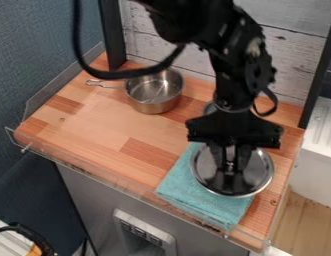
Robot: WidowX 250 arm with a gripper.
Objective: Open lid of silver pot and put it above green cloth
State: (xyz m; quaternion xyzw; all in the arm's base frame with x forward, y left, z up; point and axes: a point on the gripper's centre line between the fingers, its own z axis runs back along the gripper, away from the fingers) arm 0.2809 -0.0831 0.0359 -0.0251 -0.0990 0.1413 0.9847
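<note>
Opening the silver pot (154, 92) looks done: it stands uncovered toward the back of the counter (94, 117). The lid (261, 171) is over the green cloth (189, 192), touching or just above I cannot tell, and the gripper (230, 169) has its fingers closed around the knob, so lowering, if needed, and release seem left

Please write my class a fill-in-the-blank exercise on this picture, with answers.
1. The handle of the pot points to the picture's ____ side.
2. With its lid off, the pot is not closed but ____.
3. The lid, over the green cloth, is not square but ____.

Missing words: left; open; round.
</note>
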